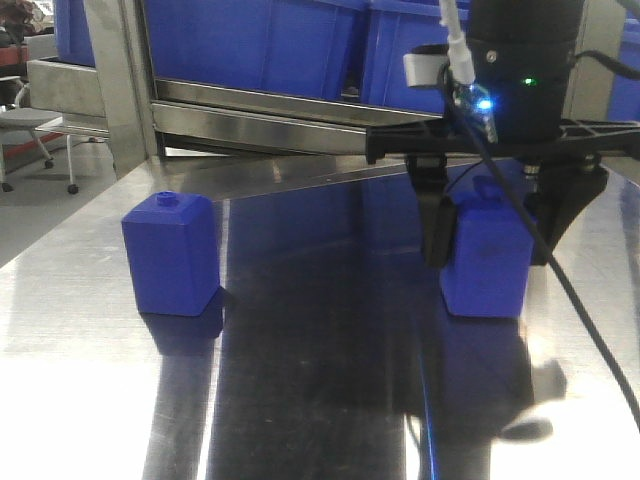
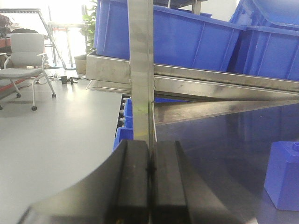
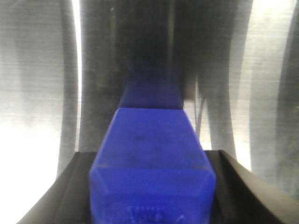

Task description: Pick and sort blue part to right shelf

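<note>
On the steel table (image 1: 320,400) in front of a shelf (image 1: 260,105), the right gripper (image 1: 498,250) is straddling a blue part (image 1: 487,265), its black jaws standing close against the part's two sides. The right wrist view is showing the same blue part (image 3: 152,154) filling the gap between the jaws, though whether they are pressing on it or only flanking it cannot be told. The part is resting on the table, not yet lifted, a short way out from the shelf's lowest metal rail. The left gripper (image 2: 150,172) is idling with its pads clenched together on nothing, pointing at the shelf's upright post (image 2: 140,70). A second blue part (image 1: 170,255) is waiting on the table farther along the shelf's front, nearer that post and well apart from the first. Deep blue bins (image 1: 260,40) are sitting in the shelf's tier above the rails, and an office chair (image 2: 25,56) is standing on the floor beyond the shelf's end. By these signs the pick is the step in hand. The next move is calling for a firm squeeze, a straight lift clear of the table, then a carry off to the right.
</note>
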Tool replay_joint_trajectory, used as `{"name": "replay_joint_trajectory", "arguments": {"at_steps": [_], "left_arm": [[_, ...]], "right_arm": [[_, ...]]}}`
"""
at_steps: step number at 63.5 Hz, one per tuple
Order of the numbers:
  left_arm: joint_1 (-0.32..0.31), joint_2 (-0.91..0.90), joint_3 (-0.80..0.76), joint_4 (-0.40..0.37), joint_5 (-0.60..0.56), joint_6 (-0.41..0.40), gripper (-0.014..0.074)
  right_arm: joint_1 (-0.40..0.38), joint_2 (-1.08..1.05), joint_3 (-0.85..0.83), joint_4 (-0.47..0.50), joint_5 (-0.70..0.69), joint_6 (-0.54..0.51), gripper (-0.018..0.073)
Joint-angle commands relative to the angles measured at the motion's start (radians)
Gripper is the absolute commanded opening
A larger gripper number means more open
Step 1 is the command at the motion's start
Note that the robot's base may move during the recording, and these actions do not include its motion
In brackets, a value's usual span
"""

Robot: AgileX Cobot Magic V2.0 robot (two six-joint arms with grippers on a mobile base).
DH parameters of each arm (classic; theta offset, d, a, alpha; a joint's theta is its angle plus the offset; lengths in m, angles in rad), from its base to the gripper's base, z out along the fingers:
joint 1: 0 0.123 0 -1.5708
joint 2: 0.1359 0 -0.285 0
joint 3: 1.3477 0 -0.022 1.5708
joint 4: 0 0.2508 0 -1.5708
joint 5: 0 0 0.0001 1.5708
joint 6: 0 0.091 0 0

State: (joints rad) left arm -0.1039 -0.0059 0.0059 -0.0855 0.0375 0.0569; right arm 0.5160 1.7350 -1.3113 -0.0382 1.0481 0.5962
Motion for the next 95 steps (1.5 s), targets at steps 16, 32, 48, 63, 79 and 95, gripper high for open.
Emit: {"name": "replay_joint_trajectory", "arguments": {"at_steps": [16,32,48,63,79,95], "left_arm": [[-0.006,-0.021,0.025,-0.006,-0.083,-0.012,0.0134],[-0.006,-0.021,0.025,-0.006,-0.083,-0.012,0.0134],[-0.006,-0.021,0.025,-0.006,-0.083,-0.012,0.0134],[-0.006,-0.021,0.025,-0.006,-0.083,-0.012,0.0134],[-0.006,-0.021,0.025,-0.006,-0.083,-0.012,0.0134],[-0.006,-0.021,0.025,-0.006,-0.083,-0.012,0.0134]], "right_arm": [[-0.071,-0.306,0.219,0.038,-0.25,-0.319,0.0425],[-0.225,-0.496,0.47,0.105,-0.504,-0.564,0.0425],[-0.377,-0.675,0.666,0.104,-0.825,-0.581,0.0425],[-0.383,-0.839,0.818,0.104,-1.122,-0.581,0.0425],[-0.383,-1.073,0.935,0.104,-1.187,-0.581,0.0425],[-0.412,-1.27,1.004,0.104,-1.14,-0.581,0.0425]]}}
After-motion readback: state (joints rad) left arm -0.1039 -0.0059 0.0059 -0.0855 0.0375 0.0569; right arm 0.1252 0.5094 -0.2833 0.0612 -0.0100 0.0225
